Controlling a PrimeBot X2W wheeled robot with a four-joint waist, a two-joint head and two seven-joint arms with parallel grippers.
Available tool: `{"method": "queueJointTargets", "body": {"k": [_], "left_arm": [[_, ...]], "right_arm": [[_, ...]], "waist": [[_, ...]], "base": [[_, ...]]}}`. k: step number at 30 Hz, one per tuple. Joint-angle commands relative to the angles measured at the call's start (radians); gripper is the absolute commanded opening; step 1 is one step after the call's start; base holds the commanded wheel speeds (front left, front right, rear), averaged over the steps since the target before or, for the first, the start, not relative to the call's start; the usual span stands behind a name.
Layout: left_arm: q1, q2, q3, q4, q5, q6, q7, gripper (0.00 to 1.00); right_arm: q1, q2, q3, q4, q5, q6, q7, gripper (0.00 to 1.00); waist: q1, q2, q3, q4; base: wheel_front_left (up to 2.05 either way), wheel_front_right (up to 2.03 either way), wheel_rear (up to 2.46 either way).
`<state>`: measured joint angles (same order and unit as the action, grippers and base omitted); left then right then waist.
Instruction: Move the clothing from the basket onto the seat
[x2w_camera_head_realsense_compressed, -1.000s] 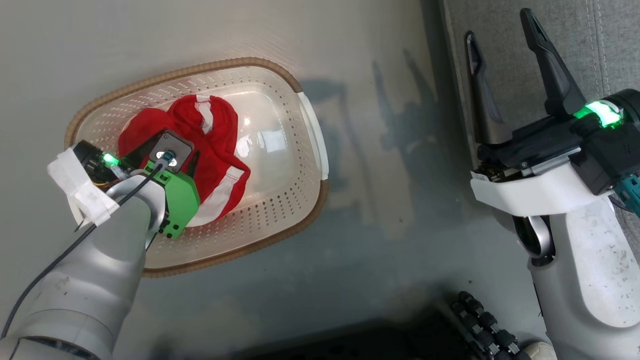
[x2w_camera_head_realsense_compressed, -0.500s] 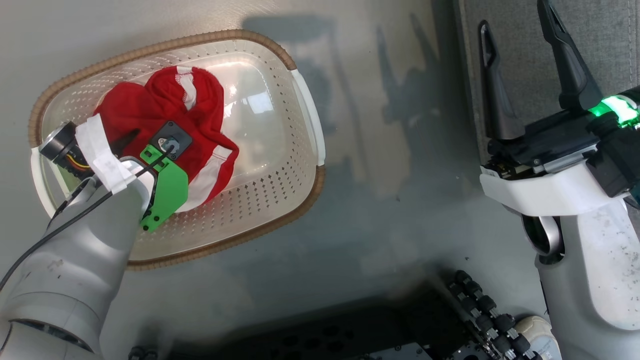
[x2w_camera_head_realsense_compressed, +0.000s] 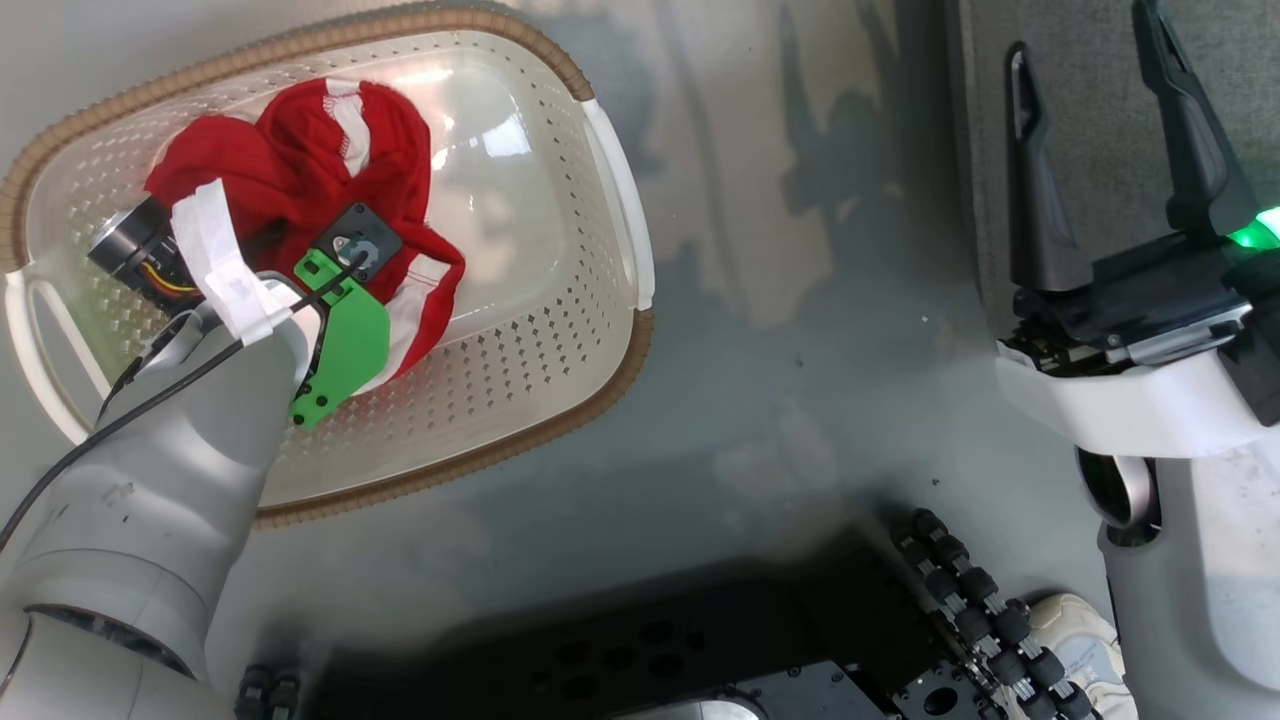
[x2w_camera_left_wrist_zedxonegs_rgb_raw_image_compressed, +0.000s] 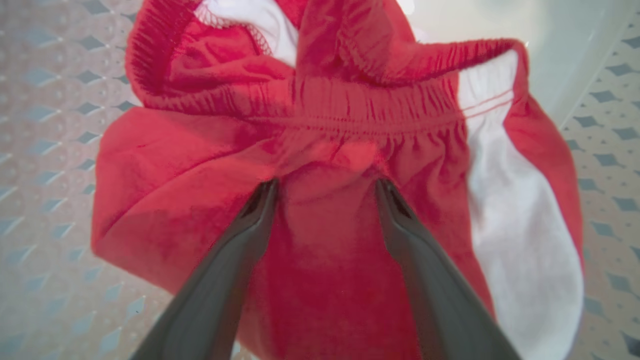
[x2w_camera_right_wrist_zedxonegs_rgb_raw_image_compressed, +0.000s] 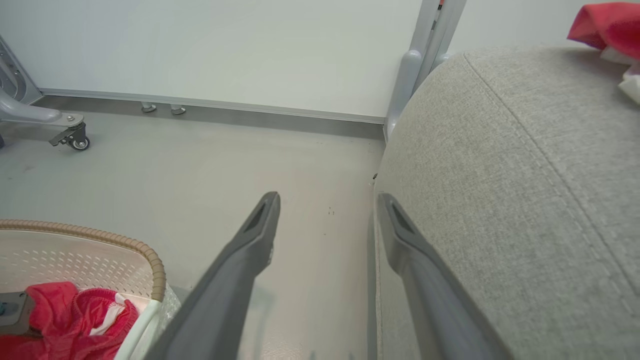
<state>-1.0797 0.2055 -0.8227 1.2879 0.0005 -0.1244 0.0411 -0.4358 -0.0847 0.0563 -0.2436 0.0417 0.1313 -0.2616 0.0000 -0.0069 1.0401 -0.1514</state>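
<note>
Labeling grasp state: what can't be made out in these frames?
Head view: left hand hidden under its own wrist and green bracket.
Left wrist view: fingers straddle a fold of the shorts; contact unclear.
Right wrist view: red cloth on the seat cut by the top-right edge; garment unclear.
Head view: basket floor under the shorts covered.

We see red cloth shorts, waistband gathered and stripes white, in a glossy cream perforated-plastic basket with a brown woven-look rim. The seat is matt grey woven fabric with a stitched seam. The floor is smooth and faintly reflective, and the fingers of our left hand look matt dark plastic.
</note>
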Motion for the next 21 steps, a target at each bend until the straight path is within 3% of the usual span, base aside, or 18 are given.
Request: {"method": "queueJointTargets", "body": {"k": [1,10,12,13,21], "left_arm": [[-0.019,0.000,-0.003,0.001,-0.009,-0.005,-0.005,1.00],[-0.029,-0.017,-0.024,0.002,-0.032,-0.006,-0.036,1.00],[-0.034,-0.019,-0.030,0.001,-0.036,-0.006,-0.059,0.23],[-0.034,-0.018,-0.034,0.002,-0.037,-0.006,-0.060,0.00],[-0.055,-0.032,-0.061,0.001,-0.050,-0.006,-0.074,0.00]], "right_arm": [[0.015,-0.002,-0.008,-0.011,-0.009,-0.001,-0.004,1.00],[0.053,0.003,-0.031,-0.039,-0.018,-0.001,-0.004,1.00],[0.056,0.003,-0.030,-0.041,-0.017,-0.001,-0.004,1.00],[0.057,0.003,-0.029,-0.042,-0.018,-0.001,-0.004,1.00],[0.048,0.003,-0.027,-0.035,-0.023,-0.001,-0.004,1.00]], "waist": [[0.0000,0.0069,0.013,-0.002],[0.0000,0.0069,0.034,0.004],[0.0000,0.0069,0.034,0.004],[0.0000,0.0069,0.033,0.004],[0.0000,0.0069,0.037,0.010]], "base": [[0.00,0.00,0.00],[0.00,0.00,0.00],[0.00,0.00,0.00],[0.00,0.00,0.00],[0.00,0.00,0.00]]}}
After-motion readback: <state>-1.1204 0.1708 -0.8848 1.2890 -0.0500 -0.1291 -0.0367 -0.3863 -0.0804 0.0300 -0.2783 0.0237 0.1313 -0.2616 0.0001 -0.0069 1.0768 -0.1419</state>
